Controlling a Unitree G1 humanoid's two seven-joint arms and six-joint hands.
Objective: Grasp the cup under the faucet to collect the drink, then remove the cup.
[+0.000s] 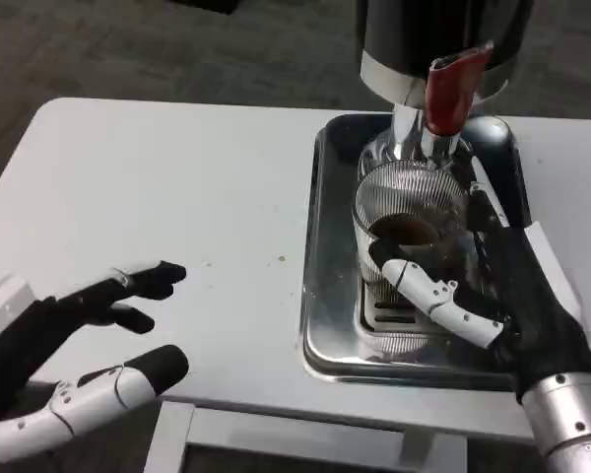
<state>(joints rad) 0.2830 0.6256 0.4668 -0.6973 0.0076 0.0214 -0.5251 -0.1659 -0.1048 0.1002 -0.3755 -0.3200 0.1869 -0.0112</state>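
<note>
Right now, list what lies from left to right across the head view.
Left robot hand → bare white table → metal tray's left rim → ribbed clear cup with dark drink, the right robot hand open around it.

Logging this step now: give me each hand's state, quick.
Left hand: open, fingers apart over the table, holding nothing.
Right hand: open around the clear cup under the red faucet.

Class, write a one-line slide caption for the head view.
Right robot hand is open around the ribbed clear cup under the red-handled faucet on a metal tray; left robot hand waits open.
</note>
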